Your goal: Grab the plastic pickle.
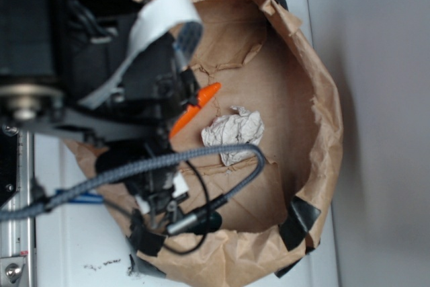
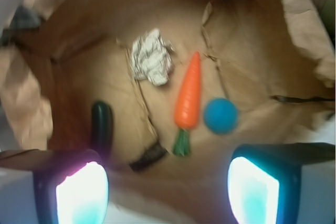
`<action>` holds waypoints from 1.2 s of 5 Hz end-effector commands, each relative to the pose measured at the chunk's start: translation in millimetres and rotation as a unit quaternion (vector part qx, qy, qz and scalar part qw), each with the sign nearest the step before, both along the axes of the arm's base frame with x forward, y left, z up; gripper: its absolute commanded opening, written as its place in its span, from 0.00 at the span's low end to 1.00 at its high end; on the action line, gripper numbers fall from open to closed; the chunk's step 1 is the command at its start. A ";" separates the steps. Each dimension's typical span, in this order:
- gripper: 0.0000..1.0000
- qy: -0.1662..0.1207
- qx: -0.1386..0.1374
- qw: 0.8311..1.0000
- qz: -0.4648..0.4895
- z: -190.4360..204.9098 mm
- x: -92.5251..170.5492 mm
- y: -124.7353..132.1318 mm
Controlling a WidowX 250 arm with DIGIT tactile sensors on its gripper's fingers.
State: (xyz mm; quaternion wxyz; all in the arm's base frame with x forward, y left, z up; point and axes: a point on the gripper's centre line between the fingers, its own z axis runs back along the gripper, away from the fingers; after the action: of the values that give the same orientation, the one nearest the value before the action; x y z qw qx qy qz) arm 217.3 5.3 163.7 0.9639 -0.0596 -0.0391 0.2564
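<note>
1. A brown paper bag [image 1: 322,132] with its rim rolled down lies on the white table [image 1: 80,240]; black tape [image 1: 299,223] patches its edge, and its creased floor carries every loose thing.
2. The robot arm [image 1: 101,78], with a braided grey cable [image 1: 168,159] looped across it, reaches into the bag and hides much of the bag's floor in the exterior view.
3. The jaws [image 2: 168,187] stand wide apart in the wrist view, their two lit fingertips [image 2: 81,192] at the bottom corners of the frame. Nothing is held between them.
4. The orange carrot [image 2: 189,95] with a green stem lies near the middle of the bag floor, tip pointing away from the jaws. It serves as the landmark below.
5. A crumpled ball of pale paper [image 2: 152,56] sits just left of the carrot's tip, apart from it.
6. The blue ball [image 2: 220,115] rests just right of the carrot's thick end, close beside it; whether they touch cannot be told.
7. The plastic pickle [image 2: 102,127], dark green and glossy, lies well left of the carrot, just above the left fingertip in the wrist view. Contact cannot be told.
</note>
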 end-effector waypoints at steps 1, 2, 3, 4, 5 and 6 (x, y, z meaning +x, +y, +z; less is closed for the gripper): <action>1.00 -0.051 -0.057 0.995 0.058 -25.6 24.2 10.2; 1.00 -0.051 -0.057 0.995 0.058 -25.6 24.2 10.2; 1.00 -0.051 -0.057 0.995 0.058 -25.6 24.2 10.2; 1.00 -0.051 -0.057 0.995 0.058 -25.6 24.2 10.2; 1.00 -0.047 -0.028 0.994 0.092 -50.5 40.3 19.3; 1.00 -0.030 0.008 0.995 0.094 -70.2 57.2 15.4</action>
State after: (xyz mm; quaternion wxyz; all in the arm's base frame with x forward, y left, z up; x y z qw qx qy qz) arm 261.6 16.3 75.5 0.9365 -0.0492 -0.0378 0.3452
